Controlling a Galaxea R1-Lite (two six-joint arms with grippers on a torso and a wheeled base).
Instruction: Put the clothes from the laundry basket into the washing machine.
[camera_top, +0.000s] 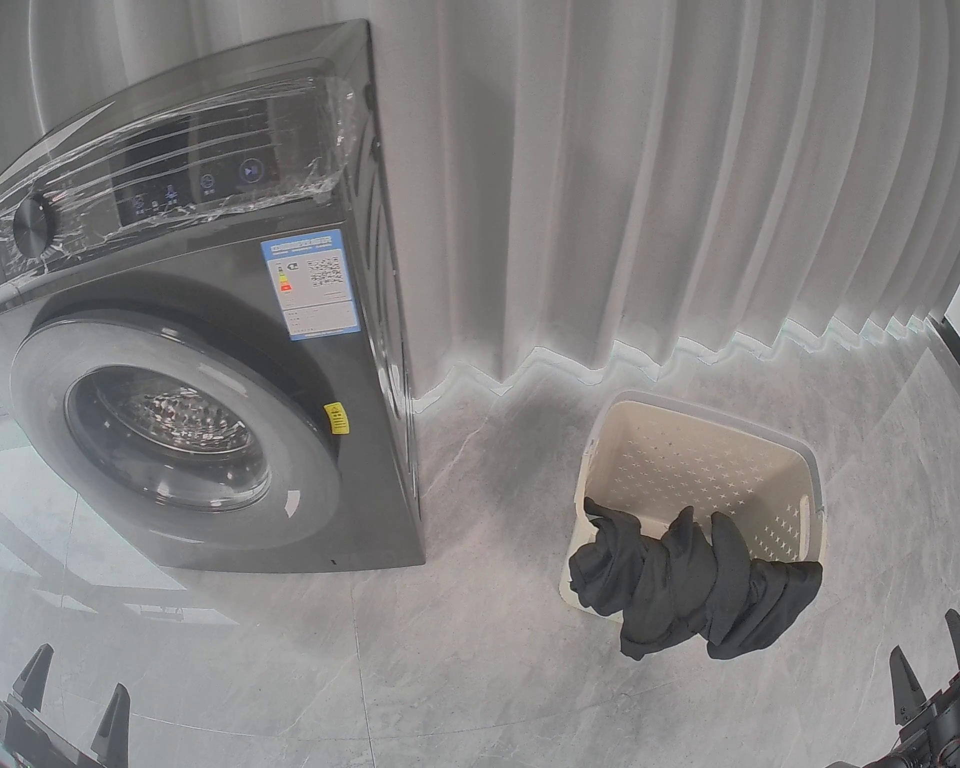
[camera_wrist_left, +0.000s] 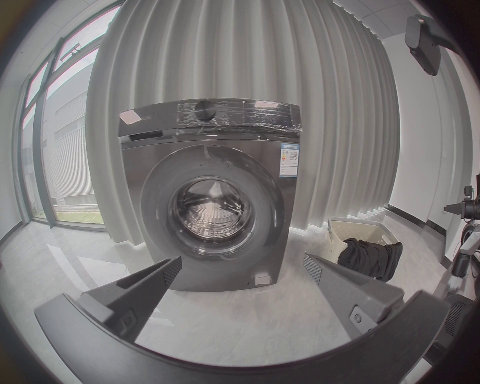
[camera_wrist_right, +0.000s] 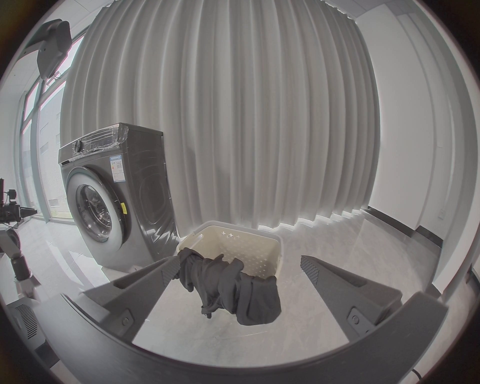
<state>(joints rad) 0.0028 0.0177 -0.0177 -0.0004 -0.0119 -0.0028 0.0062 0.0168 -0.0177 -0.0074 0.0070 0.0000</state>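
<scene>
A dark grey front-loading washing machine (camera_top: 200, 400) stands on the left, its round glass door (camera_top: 170, 440) closed. To the right on the floor sits a cream perforated laundry basket (camera_top: 700, 470) with black clothes (camera_top: 690, 590) draped over its near rim. The washing machine (camera_wrist_left: 210, 200) faces my left gripper (camera_wrist_left: 242, 267), which is open and empty, low at the near left (camera_top: 70, 690). My right gripper (camera_wrist_right: 240, 267) is open and empty too, near the basket (camera_wrist_right: 240, 245) and black clothes (camera_wrist_right: 230, 290), at the near right (camera_top: 930, 665).
White pleated curtains (camera_top: 650, 180) hang behind machine and basket. The grey tiled floor (camera_top: 480, 660) lies between them and me. A large window (camera_wrist_left: 55, 140) is left of the machine.
</scene>
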